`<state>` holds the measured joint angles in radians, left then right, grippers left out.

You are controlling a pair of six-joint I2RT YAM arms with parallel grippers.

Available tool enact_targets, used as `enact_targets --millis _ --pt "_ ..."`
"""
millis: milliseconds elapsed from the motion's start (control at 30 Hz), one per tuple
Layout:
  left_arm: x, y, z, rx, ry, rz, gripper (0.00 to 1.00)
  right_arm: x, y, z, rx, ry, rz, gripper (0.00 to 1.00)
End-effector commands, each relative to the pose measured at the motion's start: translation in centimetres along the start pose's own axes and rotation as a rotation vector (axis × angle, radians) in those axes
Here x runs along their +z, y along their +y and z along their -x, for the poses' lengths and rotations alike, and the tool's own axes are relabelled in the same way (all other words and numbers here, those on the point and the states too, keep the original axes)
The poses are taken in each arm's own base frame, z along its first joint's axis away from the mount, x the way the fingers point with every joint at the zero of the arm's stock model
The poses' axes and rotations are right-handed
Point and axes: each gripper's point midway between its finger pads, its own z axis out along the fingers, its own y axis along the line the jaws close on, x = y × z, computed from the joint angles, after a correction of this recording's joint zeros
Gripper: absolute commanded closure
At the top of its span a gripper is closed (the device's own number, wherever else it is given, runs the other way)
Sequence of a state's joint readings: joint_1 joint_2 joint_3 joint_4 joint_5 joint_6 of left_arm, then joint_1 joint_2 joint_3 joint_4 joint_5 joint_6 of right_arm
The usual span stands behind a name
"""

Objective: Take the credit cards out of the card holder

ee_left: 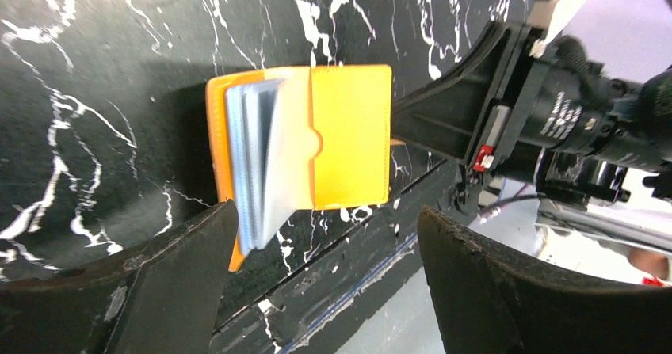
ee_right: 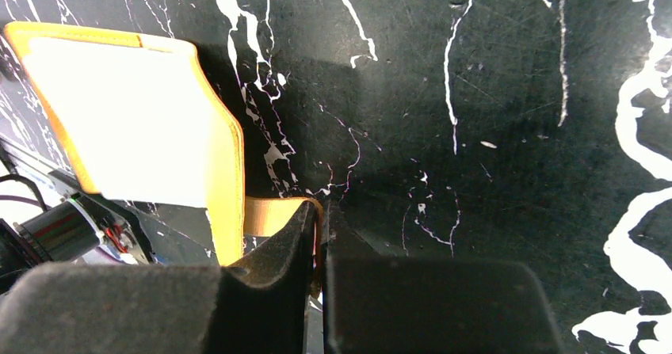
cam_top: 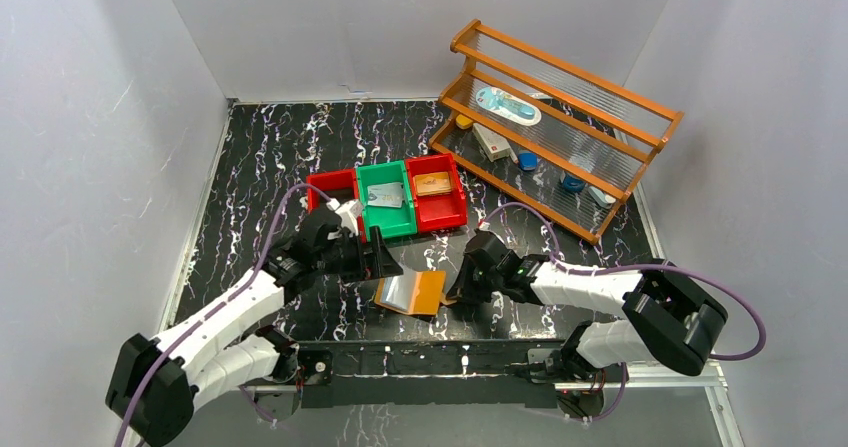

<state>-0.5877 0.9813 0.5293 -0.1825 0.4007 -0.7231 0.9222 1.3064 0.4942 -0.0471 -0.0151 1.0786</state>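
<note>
- Black-fingered left gripper (ee_left: pixel 326 211) stands with its jaws wide apart, holding nothing. The fanned grey-blue leaves are just ahead of its left finger.
- The tan card holder (ee_left: pixel 349 136) lies open on the table (ee_left: pixel 95 69) between both grippers. The credit cards (ee_left: pixel 253 156) sit among those leaves, and I cannot tell card from sleeve.
- The right gripper (ee_right: pixel 321 219) is pinched tight on the snap tab (ee_right: pixel 273 215), anchoring the holder.
- My advice: nip one card edge only and pull away from the spine.
- No brand is readable, and the lettering on the motor housing (ee_left: pixel 570 120) is too small.

Shells: glossy white plastic link covers (cam_top: pixel 225 312) behind my left pincer (cam_top: pixel 390 265) and right pincer (cam_top: pixel 455 295).
Joints: bulky black housings (cam_top: pixel 680 317).
Cables: thin purple cords (cam_top: pixel 517 205) trailing back.
Fingers: matte black scuffed wedges (ee_left: pixel 174 291).
Light: small red dot (cam_top: pixel 521 264) I see behind right pincer.
</note>
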Motion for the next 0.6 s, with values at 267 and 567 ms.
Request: enact_targets --millis 267,567 --pt "0.0 -0.2 0.1 0.045 0.002 -0.004 0.17 0.5 0.2 0.2 0.017 -0.008 0.005 0.96" --pt "1.6 -0.1 -0.6 0.051 0.03 -0.043 0.19 1.2 -0.3 -0.2 0.022 0.016 -0.007 0.96"
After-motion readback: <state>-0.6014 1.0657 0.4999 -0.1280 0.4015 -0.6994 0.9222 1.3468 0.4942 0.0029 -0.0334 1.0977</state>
